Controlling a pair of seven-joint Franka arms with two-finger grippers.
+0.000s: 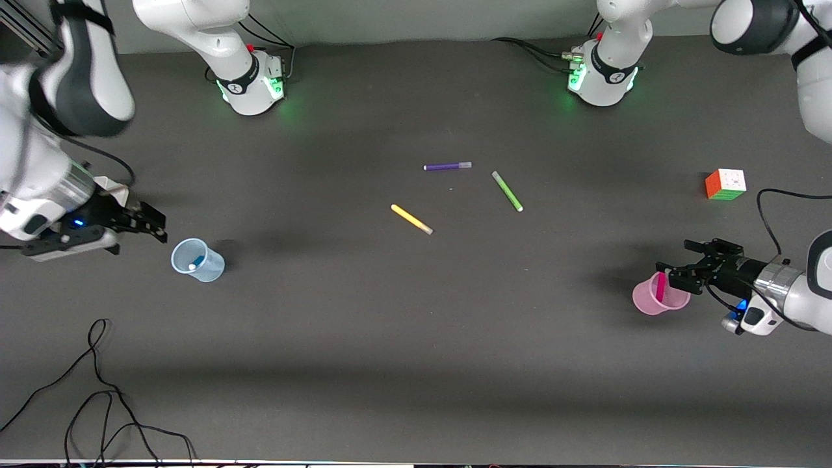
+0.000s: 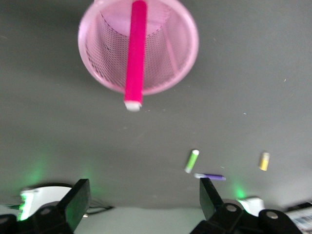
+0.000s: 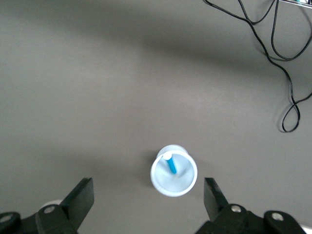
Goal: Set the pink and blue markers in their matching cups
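The pale blue cup [image 1: 211, 268] stands toward the right arm's end of the table with the blue marker [image 1: 197, 262] inside it. My right gripper [image 1: 156, 223] is open and empty, up beside that cup. The right wrist view shows the blue cup [image 3: 183, 178] and blue marker [image 3: 171, 164] below the open gripper [image 3: 146, 195]. The pink mesh cup [image 1: 643, 300] stands toward the left arm's end with the pink marker [image 1: 660, 286] leaning in it. My left gripper [image 1: 679, 260] is open and empty, just beside the pink cup [image 2: 97, 53] and the pink marker [image 2: 135, 53].
A purple marker [image 1: 447, 166], a green marker [image 1: 507, 190] and a yellow marker [image 1: 411, 219] lie mid-table. A colour cube [image 1: 725, 184] sits toward the left arm's end. Loose black cables [image 1: 97, 390] lie near the front edge at the right arm's end.
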